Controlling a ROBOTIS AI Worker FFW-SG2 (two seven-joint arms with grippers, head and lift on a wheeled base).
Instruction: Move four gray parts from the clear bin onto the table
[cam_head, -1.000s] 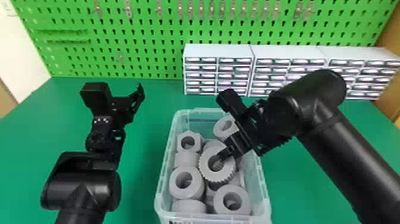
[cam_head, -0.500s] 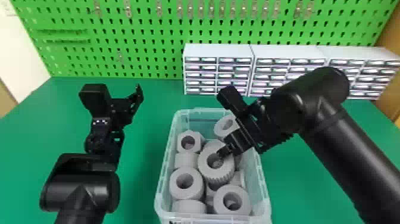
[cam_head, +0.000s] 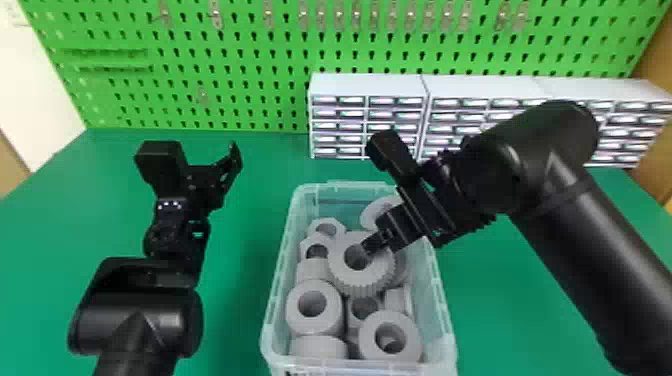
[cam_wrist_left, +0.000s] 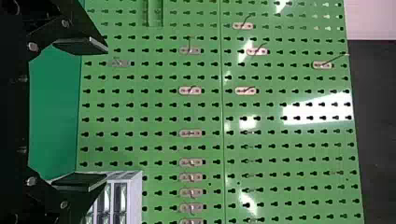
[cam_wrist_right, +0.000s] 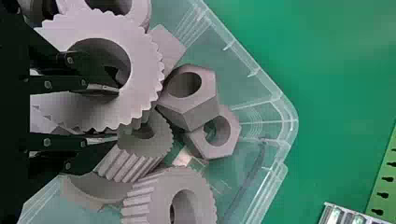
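In the head view my right gripper (cam_head: 371, 245) reaches into the clear bin (cam_head: 446, 320), over a toothed gray gear (cam_head: 367, 286). In the right wrist view this gripper (cam_wrist_right: 112, 114) is shut on the wall of the gear (cam_wrist_right: 147, 100), one finger inside its hole and the other outside the teeth. Two gray hex nuts (cam_wrist_right: 198, 102) lie beside it, with other ribbed gray parts (cam_wrist_right: 135, 158) under and around it. My left gripper (cam_head: 225, 167) is parked left of the bin, and in the left wrist view the left gripper (cam_wrist_left: 95, 114) stands open with nothing between its fingers.
Several more gray rings (cam_head: 325, 320) fill the bin's near part. Behind the bin, white drawer cabinets (cam_head: 367, 85) stand along a green pegboard (cam_head: 250, 100). Green table surface (cam_head: 245, 300) lies between the left arm and the bin.
The gear, held by my right gripper, has shifted slightly up and away in the head view. The hex nuts at its left have moved, and a second one now shows. The left arm is nearly still.
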